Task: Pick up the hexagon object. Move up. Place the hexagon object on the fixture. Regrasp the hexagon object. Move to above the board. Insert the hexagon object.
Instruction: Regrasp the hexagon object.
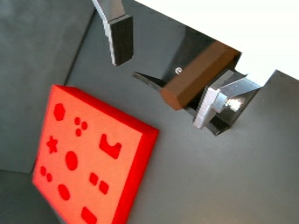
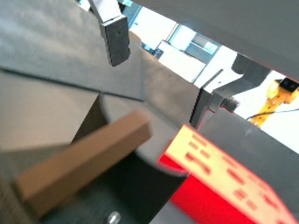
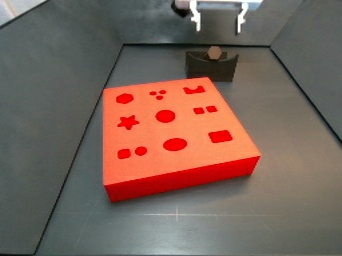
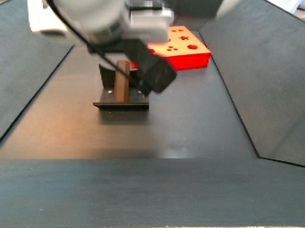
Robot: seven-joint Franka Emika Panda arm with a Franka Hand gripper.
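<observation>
Resting piece: the hexagon object [image 3: 213, 52] lies in the notch of the fixture [image 3: 211, 68], one end sticking out past it in a wrist view [image 1: 195, 77].
Gripper: the gripper [image 3: 218, 16] hangs above the fixture, fingers [image 1: 117, 38] spread wide on either side of the peg, nothing held between them.
Fixture: stands on the dark floor just beyond the far edge of the board [image 3: 174, 136], apart from it.
Board: red, lying flat, its cut-out holes all empty.
</observation>
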